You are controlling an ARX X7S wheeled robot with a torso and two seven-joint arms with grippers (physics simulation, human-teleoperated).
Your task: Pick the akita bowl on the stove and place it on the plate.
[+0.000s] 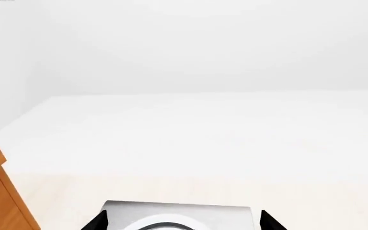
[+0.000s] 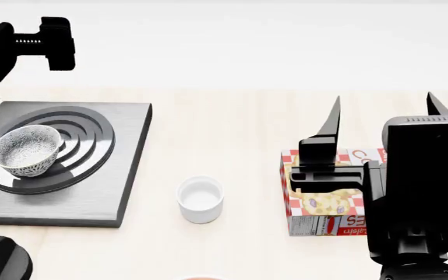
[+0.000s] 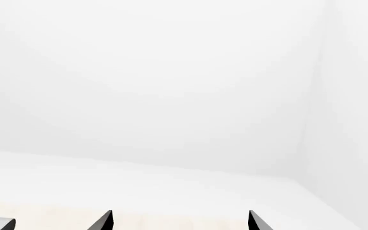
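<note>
We saw the stove [image 2: 123, 175] lying on the pale table [image 2: 232, 122], well left of the right gripper [image 2: 381, 114], whose jaws stood wide apart above a cereal box [image 2: 317, 210]; the left gripper [image 1: 180, 221] also hung with tips apart; the akita bowl [image 2: 26, 149] sat tilted on the burner rings; a small white cup [image 2: 200, 199] stood just right of the stove.
</note>
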